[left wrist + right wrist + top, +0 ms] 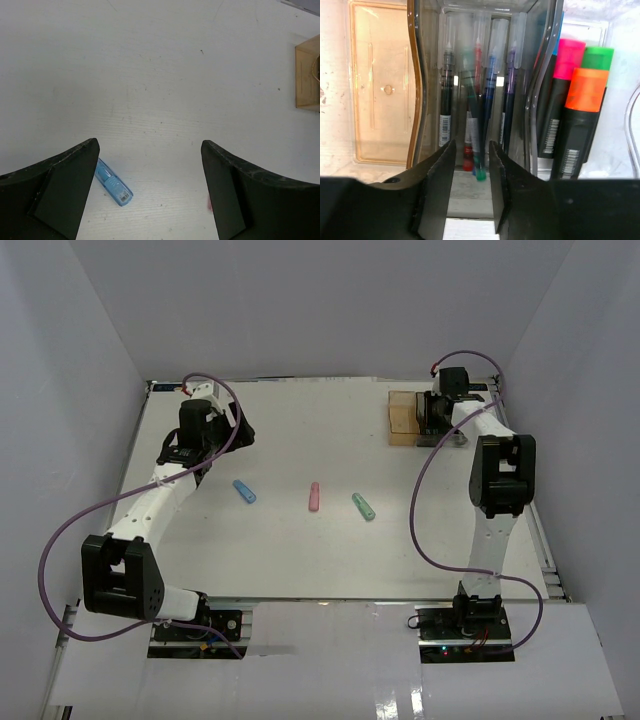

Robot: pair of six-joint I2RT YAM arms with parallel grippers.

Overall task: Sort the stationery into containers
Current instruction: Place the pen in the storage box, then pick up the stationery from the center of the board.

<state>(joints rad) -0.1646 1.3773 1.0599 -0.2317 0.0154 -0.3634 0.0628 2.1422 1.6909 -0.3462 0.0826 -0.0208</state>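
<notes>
Three pastel sticks lie mid-table: blue [244,491], pink [314,497] and mint [363,506]. My left gripper [228,430] is open and empty, up-left of the blue stick, which shows by its left finger in the left wrist view [114,182]. My right gripper [471,145] hovers over the joined bins [403,418] at the back right, jaws slightly apart. A blurred green-tipped pen [478,165] hangs loose between them, over the smoky grey bin [422,75], which holds several thin pens. The clear bin [620,125] holds highlighters with pink, green, orange and blue caps. The amber bin [385,90] is empty.
White walls enclose the table on three sides. The amber bin shows at the right edge of the left wrist view [309,72]. Purple cables loop beside both arms.
</notes>
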